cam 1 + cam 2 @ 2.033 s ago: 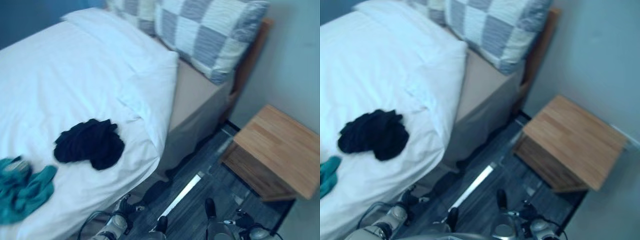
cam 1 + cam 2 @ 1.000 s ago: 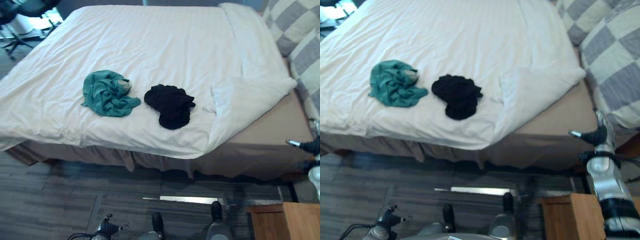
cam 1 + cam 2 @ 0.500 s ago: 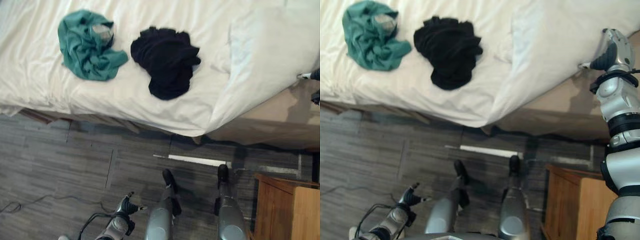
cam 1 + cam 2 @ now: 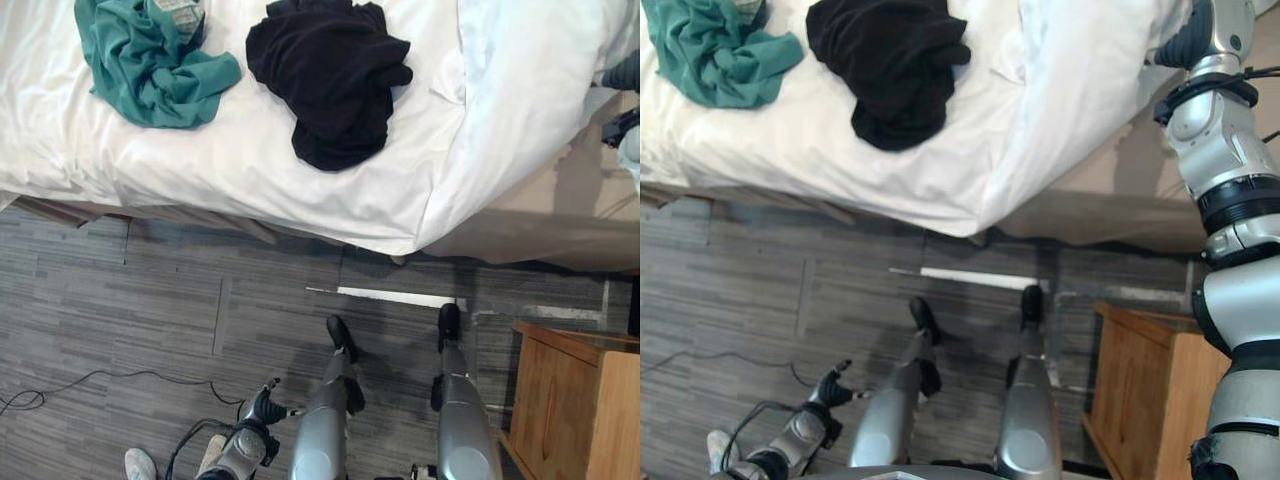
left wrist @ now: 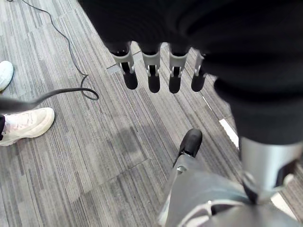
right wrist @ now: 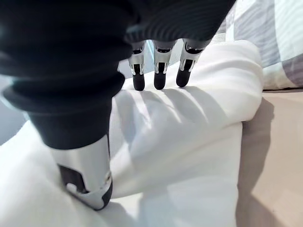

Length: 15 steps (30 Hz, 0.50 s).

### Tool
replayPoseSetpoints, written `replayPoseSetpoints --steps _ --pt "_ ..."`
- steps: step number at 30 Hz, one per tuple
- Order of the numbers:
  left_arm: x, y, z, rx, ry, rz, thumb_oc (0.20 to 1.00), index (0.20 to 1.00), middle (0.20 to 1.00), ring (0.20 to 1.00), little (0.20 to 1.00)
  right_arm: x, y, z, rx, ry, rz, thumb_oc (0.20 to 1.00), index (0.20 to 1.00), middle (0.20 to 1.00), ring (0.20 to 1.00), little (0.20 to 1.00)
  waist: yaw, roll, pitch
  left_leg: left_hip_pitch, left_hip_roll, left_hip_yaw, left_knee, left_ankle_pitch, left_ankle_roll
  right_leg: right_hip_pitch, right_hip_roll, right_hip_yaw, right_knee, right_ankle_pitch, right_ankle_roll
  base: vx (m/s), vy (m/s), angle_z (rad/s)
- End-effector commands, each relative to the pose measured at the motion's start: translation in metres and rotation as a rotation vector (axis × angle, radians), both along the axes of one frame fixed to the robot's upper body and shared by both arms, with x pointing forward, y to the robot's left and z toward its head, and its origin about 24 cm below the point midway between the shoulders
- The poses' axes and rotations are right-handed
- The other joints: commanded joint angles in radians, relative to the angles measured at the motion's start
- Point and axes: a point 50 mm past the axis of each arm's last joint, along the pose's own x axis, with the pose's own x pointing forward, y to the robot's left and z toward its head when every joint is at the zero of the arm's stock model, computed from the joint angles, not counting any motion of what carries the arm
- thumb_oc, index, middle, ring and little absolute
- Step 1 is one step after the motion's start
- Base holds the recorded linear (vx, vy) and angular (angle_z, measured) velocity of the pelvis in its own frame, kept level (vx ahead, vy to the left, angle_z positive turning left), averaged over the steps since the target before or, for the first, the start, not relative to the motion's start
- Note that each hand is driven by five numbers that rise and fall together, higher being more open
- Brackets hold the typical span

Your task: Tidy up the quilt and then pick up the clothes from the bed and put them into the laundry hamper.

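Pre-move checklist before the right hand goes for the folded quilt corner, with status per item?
1. Right hand over the quilt: ok, fingers straight above the folded-back corner.
2. Right hand open: ok, nothing held.
3. Contact with quilt: cannot tell, tips look just above it.
4. Left hand free: ok, open, hanging low over the floor.
5. Clothes clear of the fold: ok, black garment and teal garment lie apart from it.
6. Person's shoe near left hand: not ok, watch it.

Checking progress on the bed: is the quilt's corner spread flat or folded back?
Folded back. The quilt corner doubles over itself, leaving the tan sheet bare beside it.
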Motion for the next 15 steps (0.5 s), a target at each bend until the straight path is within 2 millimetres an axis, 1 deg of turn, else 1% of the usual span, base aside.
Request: replayPoseSetpoints --steps 1,6,8,9,12,15 --pt "0.003 0.028 0.006 0.081 0.01 0.016 1.0 1.0 1.0 1.0 1.0 0.0 0.041 0.034 -0.098 -0.089 0.131 1.0 1.0 1.0 1.0 1.0 0.031 -0.115 -0.006 0.096 0.075 -0.004 -0.006 -0.028 -0.138 0.008 -0.001 0.013 0.093 -0.104 0.006 0.04 0.008 0.15" --pt "-0.006 0.031 0.002 0.099 0.049 0.02 1.0 1.0 1.0 1.0 1.0 -0.003 0.03 0.032 -0.126 -0.082 0.066 1.0 1.0 1.0 1.0 1.0 0.023 -0.141 -0.015 0.137 0.076 -0.016 -0.006 -0.04 -0.139 0.063 -0.001 0.006 0.079 -0.107 0.007 0.04 0.017 0.11" --pt "-0.011 0.032 -0.001 0.106 0.07 0.028 1.0 1.0 1.0 1.0 1.0 -0.007 0.024 0.031 -0.121 -0.098 0.054 1.0 1.0 1.0 1.0 1.0 0.019 -0.152 -0.024 0.153 0.075 -0.021 -0.006 -0.047 -0.137 0.085 0.001 0.003 0.074 -0.109 0.007 0.04 0.034 0.15" --pt "-0.011 0.032 0.0 0.107 0.07 0.027 1.0 1.0 1.0 1.0 1.0 -0.007 0.023 0.031 -0.12 -0.098 0.054 1.0 1.0 1.0 1.0 1.0 0.02 -0.153 -0.026 0.15 0.075 -0.021 -0.006 -0.045 -0.137 0.082 0.001 0.003 0.073 -0.106 0.007 0.02 0.023 0.09" --pt "-0.015 0.034 -0.002 0.114 0.083 0.033 1.0 1.0 1.0 1.0 1.0 -0.015 0.022 0.035 -0.114 -0.14 0.069 1.0 1.0 1.0 1.0 1.0 0.017 -0.167 -0.031 0.162 0.073 -0.025 -0.006 -0.053 -0.134 0.095 -0.001 0.001 0.074 -0.108 0.009 0.01 0.014 0.04" --pt "-0.013 0.038 0.0 0.123 0.077 0.036 1.0 1.0 1.0 1.0 1.0 -0.017 0.022 0.039 -0.113 -0.151 0.081 1.0 1.0 1.0 1.0 1.0 0.02 -0.172 -0.028 0.16 0.07 -0.026 -0.006 -0.054 -0.134 0.094 -0.003 0.0 0.073 -0.106 0.009 0.0 0.0 0.0"
